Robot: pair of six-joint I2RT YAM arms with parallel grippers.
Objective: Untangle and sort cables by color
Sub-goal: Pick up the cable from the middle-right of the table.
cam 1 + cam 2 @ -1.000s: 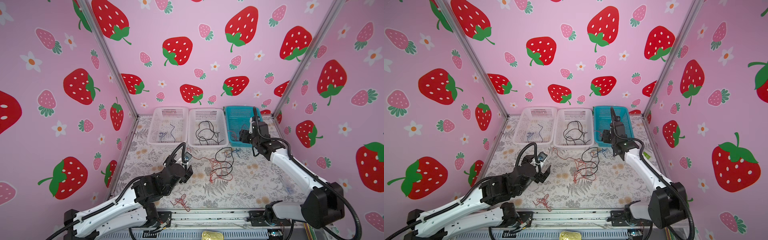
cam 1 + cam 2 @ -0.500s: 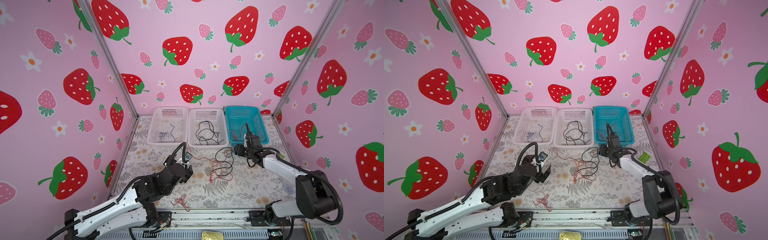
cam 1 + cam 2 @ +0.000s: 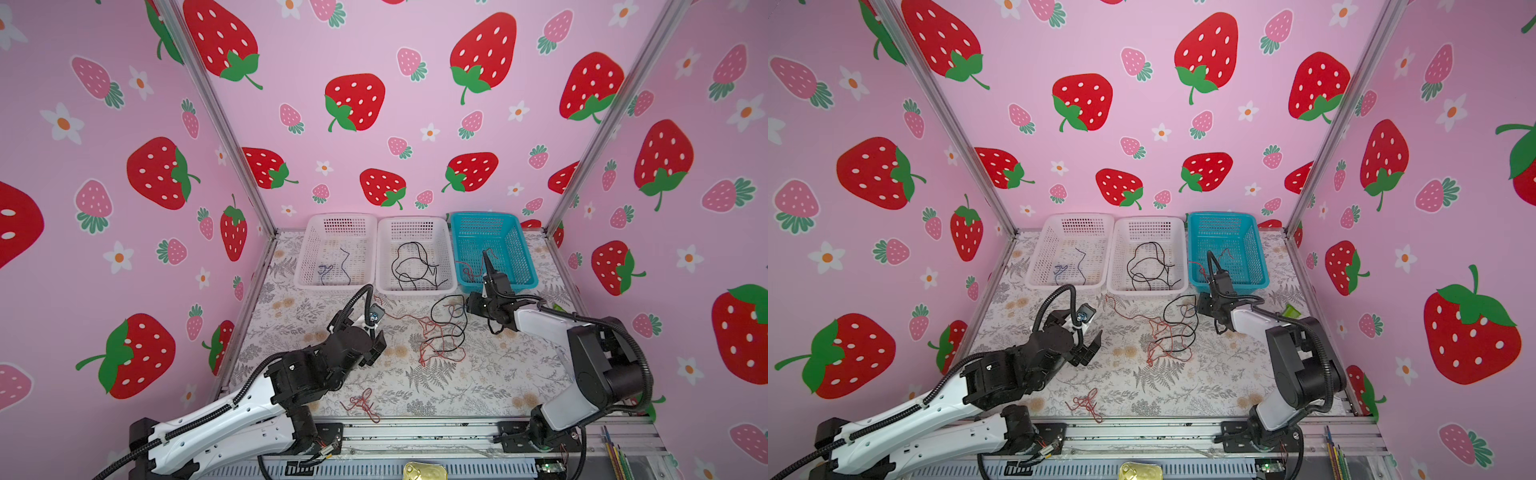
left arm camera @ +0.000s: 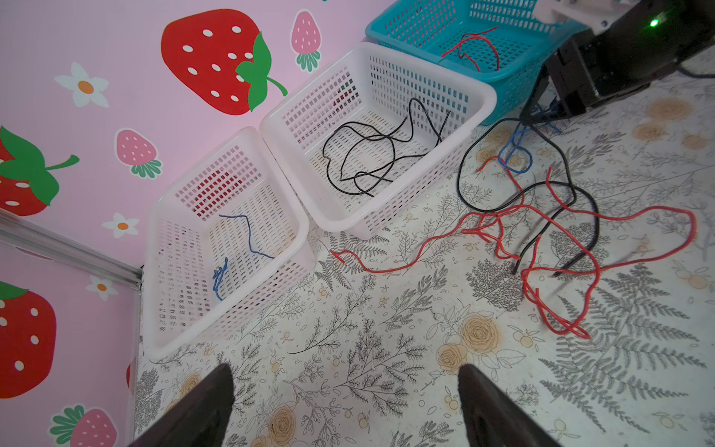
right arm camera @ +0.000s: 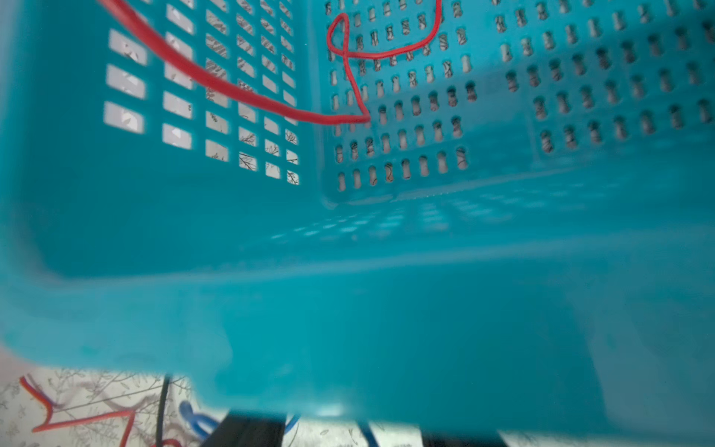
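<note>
A tangle of red and black cables (image 3: 440, 336) (image 3: 1167, 336) lies mid-table, with a dark blue cable (image 4: 514, 151) at its far end. My right gripper (image 3: 471, 305) (image 4: 551, 106) is low at the teal basket's (image 3: 511, 249) front left corner. Its jaws stand apart (image 5: 354, 437) around strands of the blue cable (image 5: 367, 433). My left gripper (image 3: 376, 345) (image 4: 344, 381) hovers wide open over bare table, holding nothing. A small red bundle (image 3: 361, 405) lies near the front edge. Sorted cables lie in the baskets: blue (image 3: 332, 268), black (image 3: 415, 266), red (image 5: 348, 77).
Three baskets stand in a row at the back: two white ones (image 3: 340, 224) (image 3: 415, 224) and the teal one. A small green object (image 3: 557, 308) lies at the right wall. Pink walls close the table on three sides.
My right arm came down from over the teal basket to the table in front of it, and its jaws narrowed. The left arm has not moved.
</note>
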